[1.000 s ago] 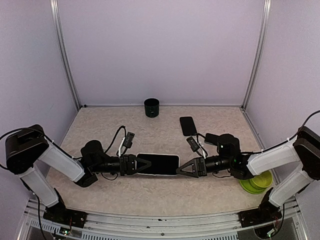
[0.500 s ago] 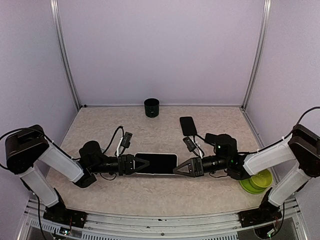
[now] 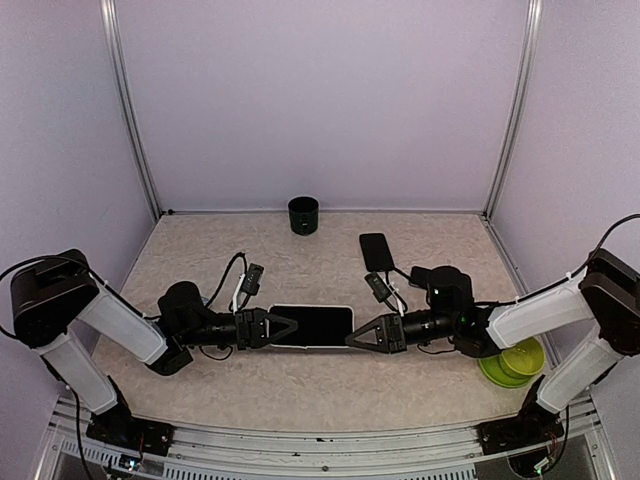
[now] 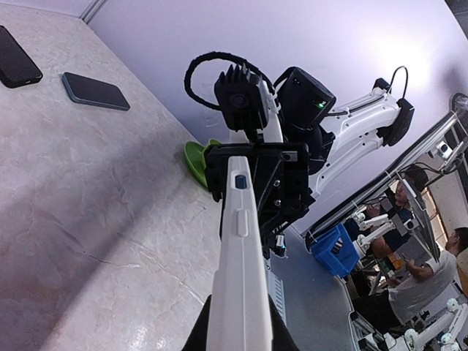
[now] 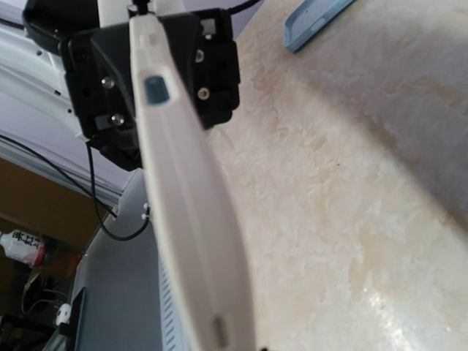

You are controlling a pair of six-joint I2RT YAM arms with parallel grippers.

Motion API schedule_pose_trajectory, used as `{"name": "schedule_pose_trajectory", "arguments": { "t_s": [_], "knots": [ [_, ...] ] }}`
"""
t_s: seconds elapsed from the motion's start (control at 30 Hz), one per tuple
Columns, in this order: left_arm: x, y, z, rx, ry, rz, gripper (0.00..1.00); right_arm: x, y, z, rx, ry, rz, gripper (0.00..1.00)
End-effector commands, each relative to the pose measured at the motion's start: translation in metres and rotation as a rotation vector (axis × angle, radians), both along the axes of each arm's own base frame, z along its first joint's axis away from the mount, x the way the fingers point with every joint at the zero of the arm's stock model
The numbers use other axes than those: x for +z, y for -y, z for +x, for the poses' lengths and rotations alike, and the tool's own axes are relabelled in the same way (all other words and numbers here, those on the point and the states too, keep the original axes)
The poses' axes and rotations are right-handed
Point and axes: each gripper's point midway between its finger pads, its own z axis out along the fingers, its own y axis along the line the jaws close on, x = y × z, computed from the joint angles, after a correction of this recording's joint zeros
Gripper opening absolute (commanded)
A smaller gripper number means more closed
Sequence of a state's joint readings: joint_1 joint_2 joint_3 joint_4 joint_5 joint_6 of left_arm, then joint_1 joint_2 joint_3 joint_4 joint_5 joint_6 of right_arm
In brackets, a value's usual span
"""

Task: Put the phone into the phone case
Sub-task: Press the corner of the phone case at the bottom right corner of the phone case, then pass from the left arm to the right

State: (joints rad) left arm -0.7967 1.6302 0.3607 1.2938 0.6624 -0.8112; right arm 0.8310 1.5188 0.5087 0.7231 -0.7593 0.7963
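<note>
1. The white-rimmed phone [image 3: 312, 326] is slung on its long edge, dark face towards the top camera, between the two end effectors, well over the desk [image 3: 250, 390].
2. Its long axis runs straight from the left end effector [image 3: 283, 327] to the right end effector [image 3: 362, 334]. Each has one short end right at its fingertips, so neither arm is the nearer.
3. The left end effector is narrow and pinched on its end. In the left wrist view the white edge rises from between its fingers.
4. The right end effector is clamped down narrow on the opposite end. In its wrist view the white edge, with a side button, runs away towards the other arm.
5. I can't tell whether that white rim is a case or the phone's own body.
6. A blue-grey case [image 4: 95, 91] and a dark phone [image 3: 375, 251] lie flat out beyond the right end effector, well apart from both grips.
7. My guess is that the next move depends on both arms staying in line along that axis, since a twist could pop the phone loose.
</note>
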Motion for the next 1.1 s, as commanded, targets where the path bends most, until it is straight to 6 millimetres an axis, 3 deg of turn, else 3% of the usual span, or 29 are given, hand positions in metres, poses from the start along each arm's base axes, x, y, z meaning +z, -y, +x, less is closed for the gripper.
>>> {"name": "schedule_pose_trajectory", "arguments": {
  "t_s": [0.0, 0.1, 0.2, 0.4, 0.63, 0.87, 1.07],
  "knots": [
    [0.016, 0.0, 0.001, 0.0, 0.075, -0.048, 0.0, 0.013, -0.002, 0.005, -0.031, 0.048, -0.008, 0.16],
    [0.013, 0.0, 0.003, 0.013, 0.07, -0.032, 0.0, 0.015, 0.001, 0.008, -0.054, 0.077, -0.034, 0.38],
    [0.013, -0.001, 0.003, 0.019, 0.073, -0.028, 0.0, 0.019, 0.008, 0.013, -0.095, 0.114, -0.063, 0.48],
    [0.014, -0.001, 0.004, 0.019, 0.071, -0.031, 0.0, 0.033, 0.019, 0.023, -0.183, 0.171, -0.075, 0.52],
    [0.012, 0.003, 0.0, -0.019, 0.063, -0.03, 0.0, 0.025, 0.023, 0.031, -0.222, 0.195, -0.142, 0.57],
    [0.004, 0.007, 0.001, -0.034, 0.06, 0.027, 0.0, 0.027, 0.031, 0.036, -0.24, 0.314, -0.238, 0.82],
    [-0.003, 0.011, 0.006, -0.026, 0.053, 0.084, 0.0, 0.035, 0.036, 0.04, -0.262, 0.417, -0.299, 0.95]
  ]
}}
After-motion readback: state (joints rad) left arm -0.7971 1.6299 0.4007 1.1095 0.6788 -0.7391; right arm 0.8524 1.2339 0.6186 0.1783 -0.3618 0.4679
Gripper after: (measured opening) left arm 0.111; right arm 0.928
